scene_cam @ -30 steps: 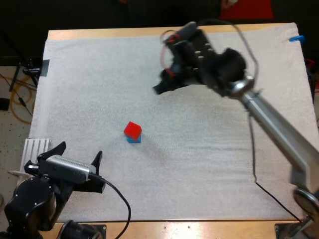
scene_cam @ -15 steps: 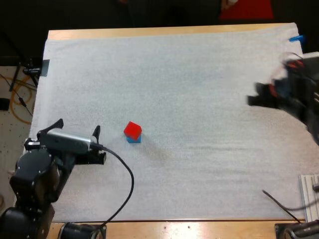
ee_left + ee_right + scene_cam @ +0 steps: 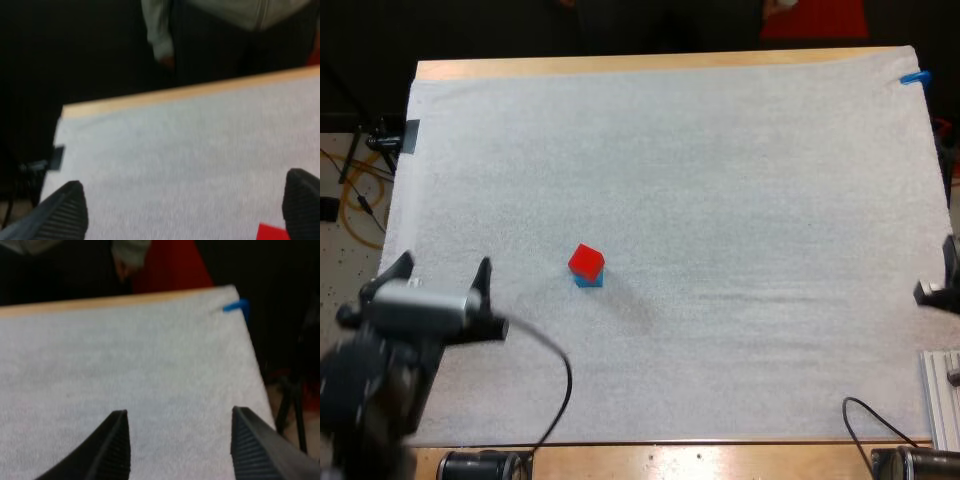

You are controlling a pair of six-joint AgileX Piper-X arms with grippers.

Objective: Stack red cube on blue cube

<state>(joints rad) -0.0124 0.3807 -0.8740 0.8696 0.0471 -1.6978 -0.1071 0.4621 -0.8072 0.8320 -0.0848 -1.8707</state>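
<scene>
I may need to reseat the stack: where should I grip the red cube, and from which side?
Grip the red cube on two opposite side faces from straight above. It sits on the blue cube and looks turned corner-on, so twist the wrist to meet flat faces. Stay high, clear of the blue. The open left gripper is nearer.

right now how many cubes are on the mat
2. The red cube sits on top of the blue cube, left of the middle of the mat; none seems hidden.
</scene>
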